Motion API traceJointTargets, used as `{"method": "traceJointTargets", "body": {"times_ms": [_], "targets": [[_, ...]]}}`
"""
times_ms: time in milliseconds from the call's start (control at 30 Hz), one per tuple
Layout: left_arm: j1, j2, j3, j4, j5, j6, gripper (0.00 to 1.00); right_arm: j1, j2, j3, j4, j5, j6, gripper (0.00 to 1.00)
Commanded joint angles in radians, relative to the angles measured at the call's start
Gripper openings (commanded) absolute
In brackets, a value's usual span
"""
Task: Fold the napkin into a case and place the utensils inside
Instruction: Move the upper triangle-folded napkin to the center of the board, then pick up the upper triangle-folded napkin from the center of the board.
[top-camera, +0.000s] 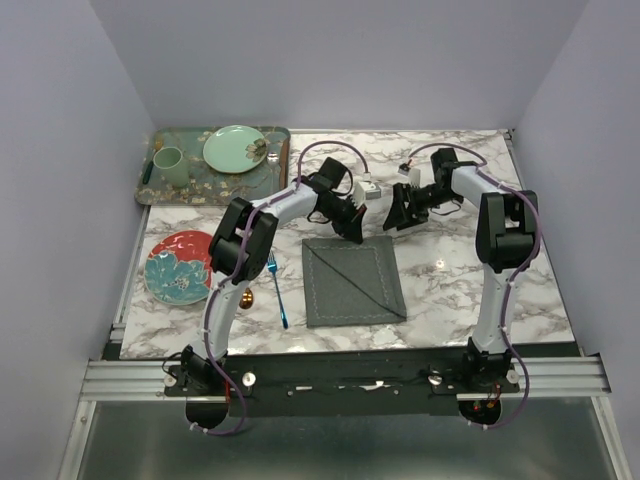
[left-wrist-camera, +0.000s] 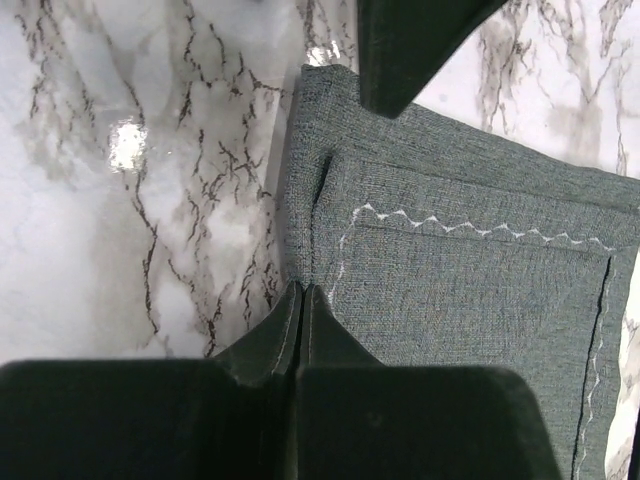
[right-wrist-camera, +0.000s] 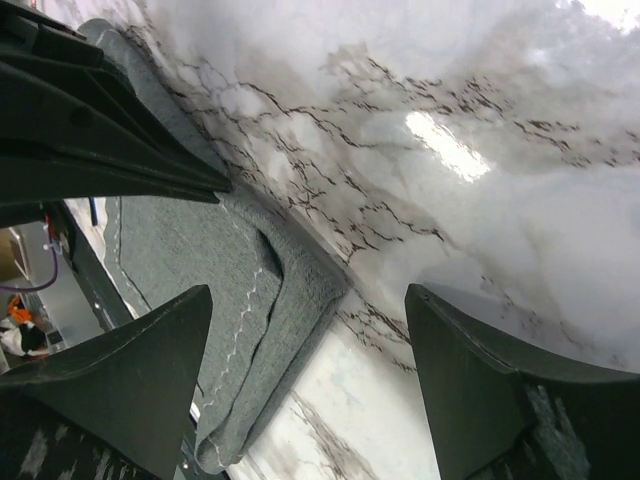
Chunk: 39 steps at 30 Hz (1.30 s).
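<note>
Where arms reach: far edge of napkin (top-camera: 355, 282)
Left gripper (left-wrist-camera: 302, 290): closed at that edge, hold unclear
Right gripper (right-wrist-camera: 310, 290): spread, by far-right corner
Napkin: folded, layered grey

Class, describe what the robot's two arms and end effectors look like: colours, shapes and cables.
The left arm and right arm have white links, black joint housings and looping purple cables. The left end effector and right end effector are black, each with two wedge-shaped fingers.
</note>
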Motion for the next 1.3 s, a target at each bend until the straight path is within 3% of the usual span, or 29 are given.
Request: {"method": "traceJointTargets", "body": {"times_ms": [0,400,700,933,1267], "targets": [[-0.02,-0.079,-0.043,0.039,0.041,0.063,0.03,0.006,0.053,0.038,-0.006,-0.096,-0.064,0.86],[-0.026,-0.129,-0.103,0.122,0.066,0.075,0.0,0.034,0.13,0.125,-0.177,-0.159,-0.217,0.83],[-0.027,-0.151,-0.131,0.142,0.074,0.098,0.0,0.054,0.139,0.139,-0.249,-0.191,-0.309,0.72],[-0.026,-0.157,-0.154,0.154,0.07,0.111,0.0,0.065,0.136,0.131,-0.28,-0.2,-0.357,0.56],[-0.026,-0.148,-0.151,0.173,0.07,0.095,0.0,0.072,0.123,0.119,-0.294,-0.186,-0.386,0.56]]}}
